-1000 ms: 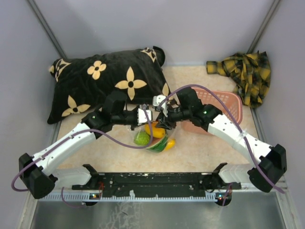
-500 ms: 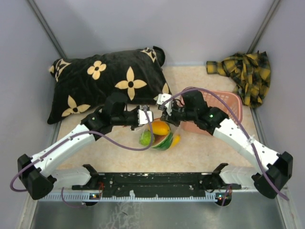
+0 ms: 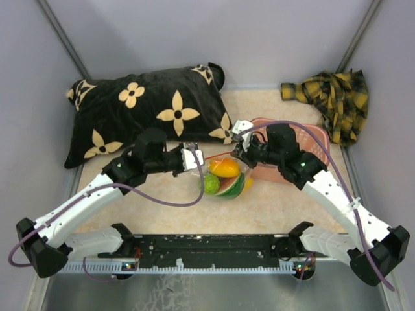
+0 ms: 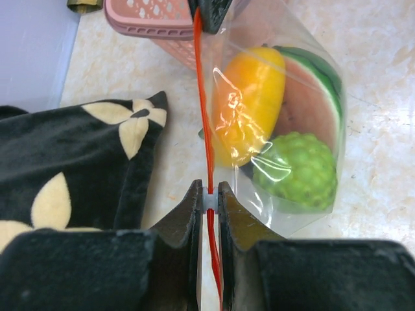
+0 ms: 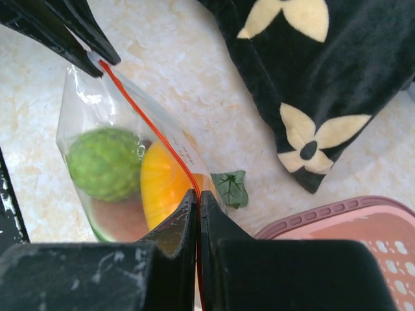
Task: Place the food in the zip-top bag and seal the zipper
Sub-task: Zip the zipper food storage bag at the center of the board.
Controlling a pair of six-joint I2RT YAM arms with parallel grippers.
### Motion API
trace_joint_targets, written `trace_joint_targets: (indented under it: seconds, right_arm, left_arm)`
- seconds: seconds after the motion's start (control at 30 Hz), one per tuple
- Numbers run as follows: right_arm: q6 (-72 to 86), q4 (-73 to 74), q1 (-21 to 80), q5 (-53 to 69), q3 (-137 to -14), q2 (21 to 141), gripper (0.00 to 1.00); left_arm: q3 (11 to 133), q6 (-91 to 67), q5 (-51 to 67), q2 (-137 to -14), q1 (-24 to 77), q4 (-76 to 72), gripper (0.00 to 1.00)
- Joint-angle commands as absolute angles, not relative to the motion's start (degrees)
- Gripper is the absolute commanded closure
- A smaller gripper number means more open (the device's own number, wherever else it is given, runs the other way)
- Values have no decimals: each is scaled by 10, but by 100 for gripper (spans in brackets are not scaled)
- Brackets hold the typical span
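Left gripper (image 4: 207,194): my jaws clenched on the slider (image 4: 209,201). Right gripper (image 5: 198,197): jaws clenched on the zipper (image 4: 202,116) at its right end. Zip-top bag (image 3: 225,180) was stretched between them, just left of the pink basket (image 3: 318,139), near the pillow (image 3: 149,110). Mango (image 4: 249,110), green ball (image 4: 295,172) and watermelon slice (image 4: 301,103) were inside.

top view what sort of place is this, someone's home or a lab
Most likely a robot test cell, not a home: two arms bolted to a rail, plain grey walls boxing in a small table, and mismatched props, a pillow, a pink basket, toy food in a bag.
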State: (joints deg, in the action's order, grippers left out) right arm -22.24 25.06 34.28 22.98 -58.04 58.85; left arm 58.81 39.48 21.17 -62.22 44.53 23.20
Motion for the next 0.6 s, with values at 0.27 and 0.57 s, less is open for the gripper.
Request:
trace_joint_targets:
  seconds: [0.27, 0.57]
  right_arm:
    - [-168, 207, 284, 169, -561, 538, 100]
    - [-147, 183, 277, 217, -566, 562, 100]
  left_arm:
    - [560, 376, 97, -573, 444, 274, 100]
    - [532, 347, 7, -538, 443, 248, 100]
